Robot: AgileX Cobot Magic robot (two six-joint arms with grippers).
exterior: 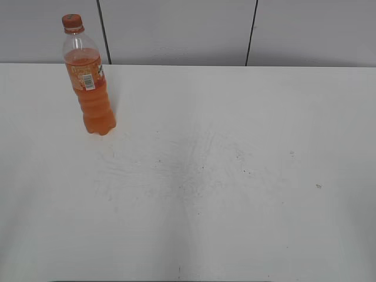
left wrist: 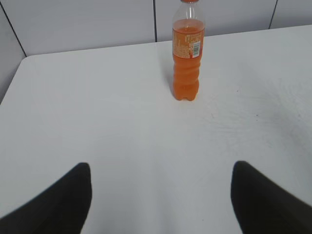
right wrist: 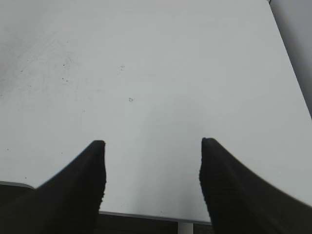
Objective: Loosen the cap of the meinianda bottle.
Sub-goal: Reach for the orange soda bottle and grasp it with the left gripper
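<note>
The meinianda bottle (exterior: 93, 88) stands upright at the far left of the white table (exterior: 235, 176). It is clear plastic with orange drink and an orange label with a white barcode patch. Its orange cap (exterior: 72, 22) sits on the neck. The bottle also shows in the left wrist view (left wrist: 186, 58), far ahead of my left gripper (left wrist: 161, 170), with the cap cut off by the top edge. My left gripper is open and empty. My right gripper (right wrist: 152, 144) is open and empty above the table's near edge. Neither gripper shows in the exterior view.
A grey panelled wall (exterior: 176, 29) rises behind the table's far edge. The table's right edge (right wrist: 287, 73) and near edge (right wrist: 146, 216) show in the right wrist view. Faint scuffs and small dark specks (exterior: 200, 158) mark the table's middle.
</note>
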